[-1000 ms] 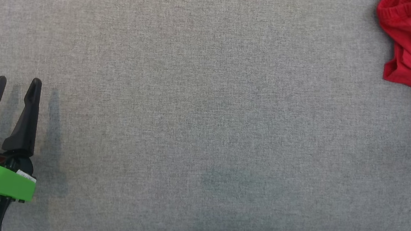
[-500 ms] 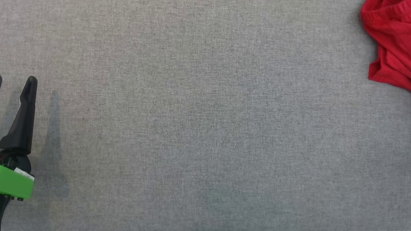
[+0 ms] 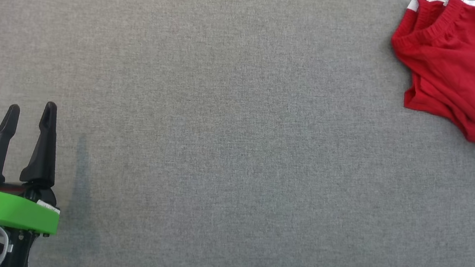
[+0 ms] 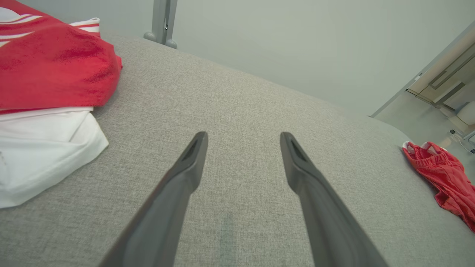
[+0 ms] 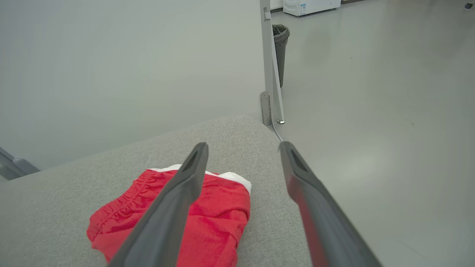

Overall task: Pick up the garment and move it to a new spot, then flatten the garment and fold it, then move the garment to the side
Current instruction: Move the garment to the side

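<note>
Red garment (image 3: 461,72) with white trim, bunched into a loose fold, elastic waistband showing. Lies on grey bench (image 3: 238,129) near its far right corner. Sits just below and ahead of right jaws, partly hidden behind one of their fingers (image 5: 174,200) in right wrist view. Right jaws spread wide, gripping nothing, hovering above the cloth. Left jaws spread wide too, empty, dark fingers (image 3: 45,142) over bare bench. Garment well apart from left jaws, far off to their right and further ahead. Just left of left jaws: red cloth (image 4: 48,66) stacked on white cloth (image 4: 41,163). Beyond right jaws, past the bench corner: metal post (image 5: 271,63), dark bin (image 5: 281,44), pale floor (image 5: 371,111).
</note>
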Motion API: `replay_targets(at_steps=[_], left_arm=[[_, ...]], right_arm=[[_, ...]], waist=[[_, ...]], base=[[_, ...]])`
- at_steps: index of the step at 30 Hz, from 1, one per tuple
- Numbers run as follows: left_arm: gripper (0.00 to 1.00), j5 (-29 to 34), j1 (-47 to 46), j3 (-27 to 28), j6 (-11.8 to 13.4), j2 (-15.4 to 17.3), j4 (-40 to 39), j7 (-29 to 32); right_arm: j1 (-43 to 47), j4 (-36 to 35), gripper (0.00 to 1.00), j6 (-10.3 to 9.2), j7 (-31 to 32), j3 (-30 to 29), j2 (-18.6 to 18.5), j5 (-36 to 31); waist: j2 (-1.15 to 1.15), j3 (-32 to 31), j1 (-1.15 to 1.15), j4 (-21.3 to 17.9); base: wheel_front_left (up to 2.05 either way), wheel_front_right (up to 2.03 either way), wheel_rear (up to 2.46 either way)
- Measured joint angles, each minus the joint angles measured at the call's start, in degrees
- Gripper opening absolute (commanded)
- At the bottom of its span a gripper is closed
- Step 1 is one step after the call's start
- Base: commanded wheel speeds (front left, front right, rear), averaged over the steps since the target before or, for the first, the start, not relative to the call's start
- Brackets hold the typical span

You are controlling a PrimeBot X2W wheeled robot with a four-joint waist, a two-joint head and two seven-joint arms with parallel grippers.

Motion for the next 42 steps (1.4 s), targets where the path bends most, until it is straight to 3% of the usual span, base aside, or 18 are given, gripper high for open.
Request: replay_targets(at_steps=[9, 12, 17, 24, 27, 35, 42], left_arm=[[1.0, 0.55, 0.15, -1.97, -0.03, -1.44, 4.12, -2.05], [1.0, 0.6, 0.27, -2.15, -0.04, -1.87, 4.95, -2.36], [1.0, 2.45, 1.32, -4.01, -0.38, -2.05, 6.15, -2.42], [1.0, 3.7, 1.49, -4.91, -0.59, -2.04, 7.95, -3.0], [1.0, 4.35, 1.66, -6.1, -1.1, -2.04, 8.75, -3.28], [1.0, 6.66, 3.38, -6.49, -1.62, -1.85, 10.78, -4.57], [1.0, 6.83, 6.27, -6.08, -1.62, -1.79, 11.54, -5.19]], right_arm=[[8.04, -7.1, 1.0, -1.99, -11.1, 1.22, 1.25, -6.11], [10.61, -8.59, 1.0, -2.85, -12.18, 2.81, 2.48, -7.76], [15.82, -12.87, 1.0, -5.24, -12.15, 4.13, 5.22, -10.0], [21.19, -18.08, 1.0, -5.9, -12.13, 7.55, 9.95, -12.52], [24.3, -18.74, 1.0, -7.21, -12.13, 7.78, 10.7, -13.6], [31.18, -19.41, 1.0, -7.93, -12.13, 9.57, 14.08, -17.4], [35.83, -20.04, 1.0, -8.23, -12.13, 9.37, 16.84, -19.12]], waist=[[0.0, -6.04, -0.01, 2.6], [0.0, -7.25, -0.01, 3.57], [0.0, -9.85, 0.0, 6.48], [0.0, -12.99, -0.01, 10.66], [0.0, -14.27, -0.01, 12.28], [0.0, -18.2, -0.01, 15.12], [0.0, -21.32, -0.01, 15.05]], base=[[0.0, 0.0, 0.0], [0.0, 0.0, 0.0], [0.0, 0.0, 0.0], [0.0, 0.0, 0.0], [0.0, 0.0, 0.0], [0.0, 0.0, 0.0], [0.0, 0.0, 0.0]])
